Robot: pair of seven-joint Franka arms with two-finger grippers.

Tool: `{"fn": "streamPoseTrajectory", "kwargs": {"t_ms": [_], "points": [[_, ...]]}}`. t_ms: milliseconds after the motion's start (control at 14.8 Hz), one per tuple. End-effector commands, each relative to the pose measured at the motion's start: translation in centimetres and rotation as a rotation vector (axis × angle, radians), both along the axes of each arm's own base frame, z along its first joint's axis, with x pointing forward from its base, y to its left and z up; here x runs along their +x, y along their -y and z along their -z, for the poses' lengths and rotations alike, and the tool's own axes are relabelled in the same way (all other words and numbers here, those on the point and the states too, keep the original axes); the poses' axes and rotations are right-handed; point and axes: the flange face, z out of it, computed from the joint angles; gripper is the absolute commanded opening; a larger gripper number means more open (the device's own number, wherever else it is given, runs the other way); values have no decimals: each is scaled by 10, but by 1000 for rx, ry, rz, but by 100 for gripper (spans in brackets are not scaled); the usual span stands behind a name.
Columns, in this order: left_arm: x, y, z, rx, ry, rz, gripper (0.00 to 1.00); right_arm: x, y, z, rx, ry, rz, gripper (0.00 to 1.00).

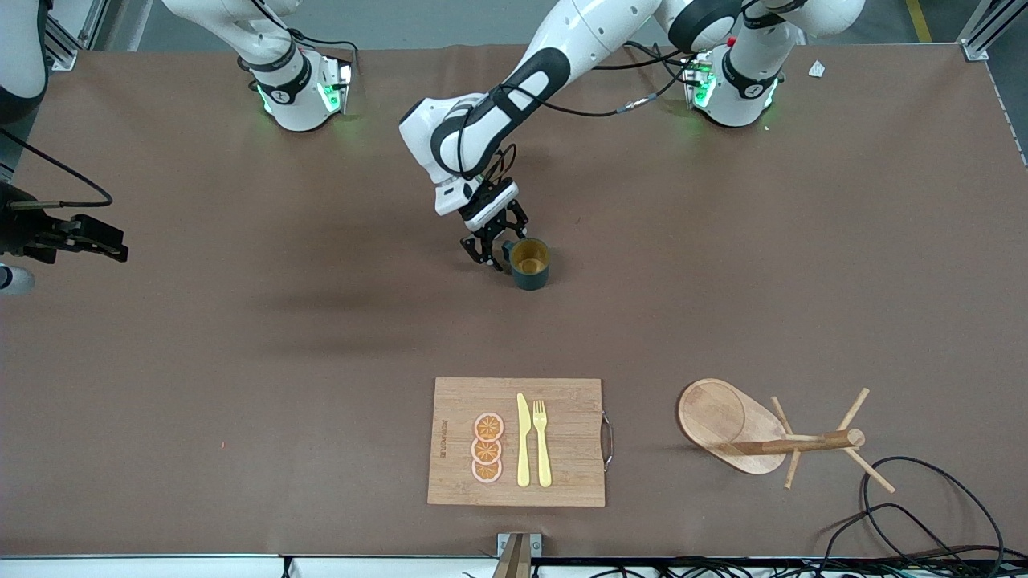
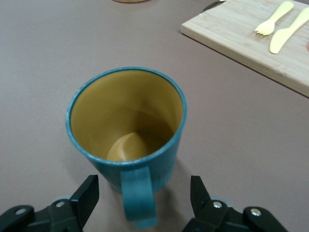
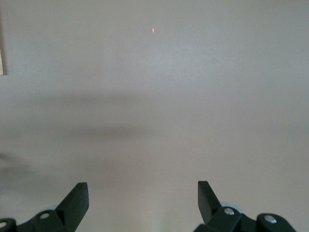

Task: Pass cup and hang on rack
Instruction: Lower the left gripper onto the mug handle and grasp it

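The cup [image 1: 531,263] stands upright mid-table, well apart from the rack [image 1: 771,437], which stands nearer the front camera toward the left arm's end. The left gripper [image 1: 496,249] is down at the cup, its fingers [image 2: 87,193] spread on either side of the handle [image 2: 139,202] without touching it. Nothing is gripped yet. The right gripper [image 1: 88,239] waits over bare table [image 3: 154,96] at the right arm's end, fingers wide and empty. A board [image 1: 562,482] lies nearer the front camera than the cup, carrying orange slices [image 1: 487,448], a knife [image 1: 523,441] and a fork [image 1: 542,443].
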Motion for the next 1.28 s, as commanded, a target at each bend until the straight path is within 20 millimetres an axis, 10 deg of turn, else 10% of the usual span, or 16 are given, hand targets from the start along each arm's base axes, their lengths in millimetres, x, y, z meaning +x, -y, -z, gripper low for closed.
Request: {"fn": "streamPoseTrajectory", "kwargs": {"t_ms": [0,540,945,1215], "points": [[-2,5,-4,24,31,-19,83,-6,9,-3,-2,-56,20,100],[-10,7,1,35,30,-9,55,-34,21,-25,77,-58,43,100],[-5,9,-10,21,25,-1,7,-66,19,-44,83,-20,38,100],[23,2,-52,3,-5,3,1,-75,15,-51,83,-5,28,100]]}}
